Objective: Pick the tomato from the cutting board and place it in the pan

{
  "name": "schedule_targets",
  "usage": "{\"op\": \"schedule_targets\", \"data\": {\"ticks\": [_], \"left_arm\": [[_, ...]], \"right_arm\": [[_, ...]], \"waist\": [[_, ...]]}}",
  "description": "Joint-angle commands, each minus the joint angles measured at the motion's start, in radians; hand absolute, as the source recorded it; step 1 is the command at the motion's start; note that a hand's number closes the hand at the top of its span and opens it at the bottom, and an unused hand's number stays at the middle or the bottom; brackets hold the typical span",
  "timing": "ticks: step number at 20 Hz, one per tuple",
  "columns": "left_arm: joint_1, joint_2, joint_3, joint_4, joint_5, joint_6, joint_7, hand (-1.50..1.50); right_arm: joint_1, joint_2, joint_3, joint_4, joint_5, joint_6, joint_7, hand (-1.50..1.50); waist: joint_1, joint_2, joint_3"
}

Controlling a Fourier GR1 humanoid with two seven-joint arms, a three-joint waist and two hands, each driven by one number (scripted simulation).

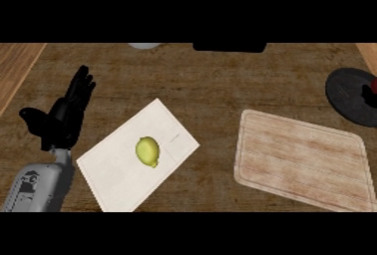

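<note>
The left hand (65, 112) is resting at the left of the view, fingers straight and pointing up, thumb splayed out to the side, holding nothing. Its grey forearm (40, 187) is coming in from the lower left corner. Just right of it a pale cutting board (117, 174) is lying at an angle, its lower corner running to the bottom edge, and a yellow-green lemon (147, 151) is sitting near the board's middle. A strip of bare wooden counter (213, 84) is separating that board from a second, striped wooden cutting board (302, 162), which is reaching almost to the right edge. The dark pan (352, 94) is lying at the far right, partly cut off, close behind the striped board. A sliver of red, possibly the tomato (374, 85), is showing at the pan's right, against the view's edge. The right hand is just showing at the right edge, over the pan
</note>
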Motion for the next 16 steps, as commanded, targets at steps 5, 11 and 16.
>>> {"op": "schedule_targets", "data": {"ticks": [5, 11, 16], "left_arm": [[0.021, 0.015, 0.008, -0.011, 0.018, -0.038, -0.025, 0.0], [-0.032, -0.007, -0.007, -0.009, 0.013, -0.023, 0.01, 0.0], [-0.034, -0.008, -0.009, 0.021, -0.003, -0.018, -0.017, 0.0]], "right_arm": [[-0.079, -0.051, -0.076, 0.312, 0.011, -0.144, -0.149, 1.5], [-0.14, -0.073, -0.119, 0.423, -0.036, -0.034, -0.163, 1.5], [-0.132, -0.078, -0.134, 0.514, -0.074, 0.204, -0.195, -1.5]], "waist": [[0.042, 0.014, 0.004], [0.058, 0.022, 0.007], [0.048, 0.03, 0.009]]}}
